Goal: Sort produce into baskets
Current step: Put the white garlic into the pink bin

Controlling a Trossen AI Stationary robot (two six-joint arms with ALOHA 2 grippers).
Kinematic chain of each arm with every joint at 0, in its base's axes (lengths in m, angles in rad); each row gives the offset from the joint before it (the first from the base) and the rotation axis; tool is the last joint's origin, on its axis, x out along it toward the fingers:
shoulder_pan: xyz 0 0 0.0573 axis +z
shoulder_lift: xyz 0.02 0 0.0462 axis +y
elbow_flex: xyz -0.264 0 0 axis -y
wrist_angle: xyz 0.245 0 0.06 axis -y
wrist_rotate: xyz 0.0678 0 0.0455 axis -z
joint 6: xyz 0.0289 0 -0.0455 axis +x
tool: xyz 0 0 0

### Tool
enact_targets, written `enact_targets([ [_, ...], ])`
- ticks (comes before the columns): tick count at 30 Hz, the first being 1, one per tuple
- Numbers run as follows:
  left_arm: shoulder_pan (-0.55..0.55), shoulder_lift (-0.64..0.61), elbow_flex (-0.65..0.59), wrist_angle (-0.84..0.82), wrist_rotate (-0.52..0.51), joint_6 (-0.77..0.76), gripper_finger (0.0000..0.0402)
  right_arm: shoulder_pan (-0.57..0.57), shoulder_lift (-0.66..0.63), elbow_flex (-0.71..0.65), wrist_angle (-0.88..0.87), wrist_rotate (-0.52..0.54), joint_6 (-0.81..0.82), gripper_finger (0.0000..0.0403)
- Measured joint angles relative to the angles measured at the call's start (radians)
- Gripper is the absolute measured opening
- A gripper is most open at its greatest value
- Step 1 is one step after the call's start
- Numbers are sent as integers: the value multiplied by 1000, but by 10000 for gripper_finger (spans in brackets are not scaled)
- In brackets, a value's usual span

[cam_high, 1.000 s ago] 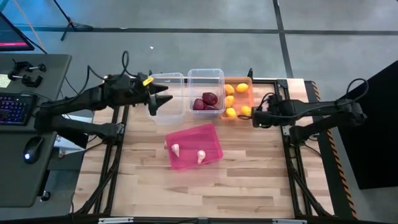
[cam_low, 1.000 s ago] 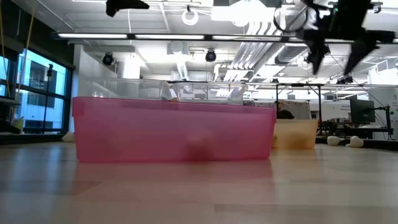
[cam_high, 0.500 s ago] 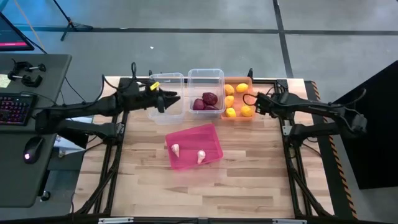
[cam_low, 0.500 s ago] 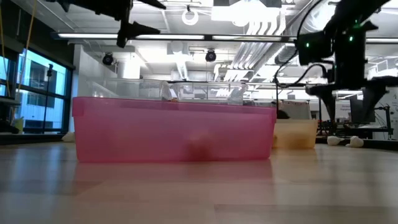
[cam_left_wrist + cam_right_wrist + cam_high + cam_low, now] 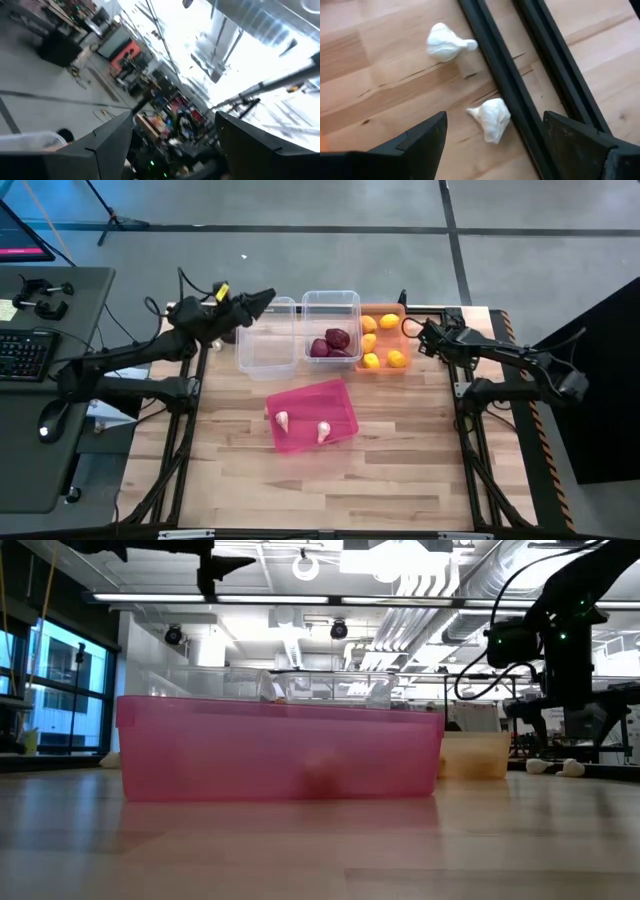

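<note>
Wooden tabletop [image 5: 400, 470] fills the high view's centre. Along its upper edge sit 2 clear bins [image 5: 266, 338], [image 5: 331, 325], the second holding dark red onions [image 5: 337, 340], and an orange bin [image 5: 381, 337] of lemons [image 5: 389, 321]. Below centre lies the pink bin [image 5: 311, 414] with 2 garlic bulbs [image 5: 282, 420]. Left gripper [image 5: 262, 299] hovers upper left, fingers spread, empty. Right gripper [image 5: 492, 150], fingers spread, points at 2 more garlic bulbs [image 5: 491, 119].

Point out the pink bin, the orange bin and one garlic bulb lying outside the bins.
pink bin [image 5: 341, 394]: high view, its far rim.
orange bin [image 5: 384, 308]: high view, its far rim.
garlic bulb [image 5: 491, 118]: right wrist view, the bulb's body, beside the dark rail.
</note>
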Motion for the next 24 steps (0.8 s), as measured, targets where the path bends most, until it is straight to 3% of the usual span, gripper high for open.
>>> enact_targets([
  [9, 141, 0, 0, -4, 208, -27, 267, -25, 53, -20, 53, -49, 15, 315],
  [16, 226, 0, 0, -4, 344, -60, 267, -25, 158, -17, 71, -63, 23, 272],
  [24, 275, 0, 0, -5, 388, -72, 267, -25, 168, -2, 63, -65, -39, 244],
])
